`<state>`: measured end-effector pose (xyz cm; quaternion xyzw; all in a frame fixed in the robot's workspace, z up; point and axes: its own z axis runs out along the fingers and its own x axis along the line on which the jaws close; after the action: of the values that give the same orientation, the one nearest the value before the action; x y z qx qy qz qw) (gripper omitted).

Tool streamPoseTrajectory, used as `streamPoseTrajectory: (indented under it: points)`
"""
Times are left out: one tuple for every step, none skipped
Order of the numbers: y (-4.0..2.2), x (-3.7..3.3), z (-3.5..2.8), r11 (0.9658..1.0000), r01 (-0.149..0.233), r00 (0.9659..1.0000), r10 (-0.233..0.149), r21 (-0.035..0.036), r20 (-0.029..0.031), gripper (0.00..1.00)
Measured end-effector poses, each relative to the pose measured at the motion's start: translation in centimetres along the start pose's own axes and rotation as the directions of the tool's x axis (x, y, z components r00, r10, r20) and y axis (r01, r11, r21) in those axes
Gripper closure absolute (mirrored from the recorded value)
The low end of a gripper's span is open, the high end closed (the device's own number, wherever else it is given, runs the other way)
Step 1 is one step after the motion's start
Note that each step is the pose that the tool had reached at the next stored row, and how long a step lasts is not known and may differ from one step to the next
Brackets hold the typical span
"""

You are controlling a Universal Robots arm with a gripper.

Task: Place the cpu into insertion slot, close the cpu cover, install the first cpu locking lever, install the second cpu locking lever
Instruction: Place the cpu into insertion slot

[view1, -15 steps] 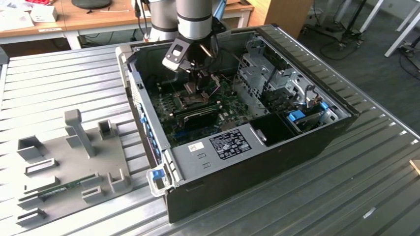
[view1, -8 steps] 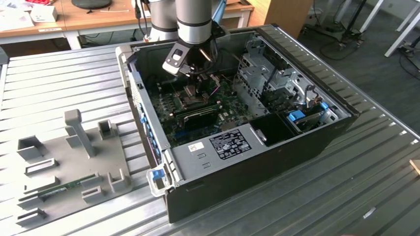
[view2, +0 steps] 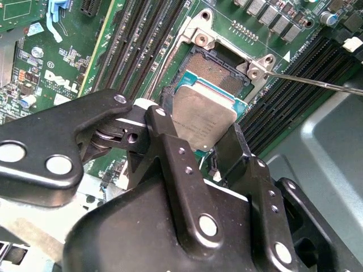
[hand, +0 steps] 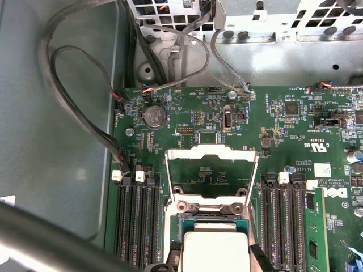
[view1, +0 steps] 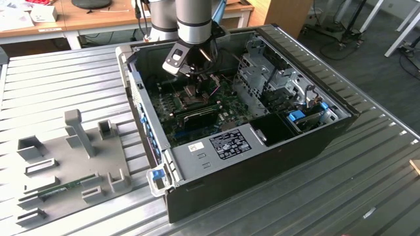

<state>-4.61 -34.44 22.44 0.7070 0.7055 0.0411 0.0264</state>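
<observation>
A ribbed metal surface [view1: 367,162] carries an open computer case [view1: 262,162] at the centre of the exterior view. Inside it lies the green circuit board [hand: 283,130]. The tool [view2: 199,141] reaches into the case from the upper middle of that frame, clenched on the cpu [view2: 201,116], one finger on each side. The cpu cover [hand: 210,152] stands swung open. The cpu partly overlaps the insertion slot [view2: 218,71]; whether they touch, I cannot tell.

Dull silver-grey cpu [view2: 201,116] — silvery cpu cover [hand: 211,152] — green circuit board [hand: 283,130], black memory slots [hand: 136,221].
</observation>
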Motion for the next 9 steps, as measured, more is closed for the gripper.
streamPoseTrajectory:
  points:
    - [0.00, 0.00, 0.00, 1.0000, 0.000, 1.0000, 0.000, 0.0000, 0.0000, 0.46]
    - [0.00, 0.00, 0.00, 1.0000, 0.000, 1.0000, 0.000, 0.0000, 0.0000, 0.46]
    - [0.00, 0.00, 0.01, 1.0000, 0.000, 1.0000, 0.000, 0.0010, 0.0000, 0.46]
    - [0.00, 0.01, 0.03, 1.0000, 0.000, 1.0000, 0.000, 0.0043, -0.0004, 0.46]
    - [0.00, 0.01, 0.04, 0.9999, 0.000, 1.0000, 0.000, 0.0104, -0.0004, 0.46]
    - [0.00, 0.00, 0.03, 0.9999, 0.000, 1.0000, 0.000, 0.0152, 0.0000, 0.46]
    - [0.00, 0.00, 0.02, 0.9999, 0.000, 1.0000, 0.000, 0.0167, 0.0002, 0.46]
    - [-0.01, 0.00, 0.02, 0.9999, 0.000, 1.0000, 0.000, 0.0171, 0.0002, 0.46]
    - [-0.01, 0.00, 0.02, 0.9998, 0.000, 1.0000, 0.000, 0.0174, 0.0002, 0.46]
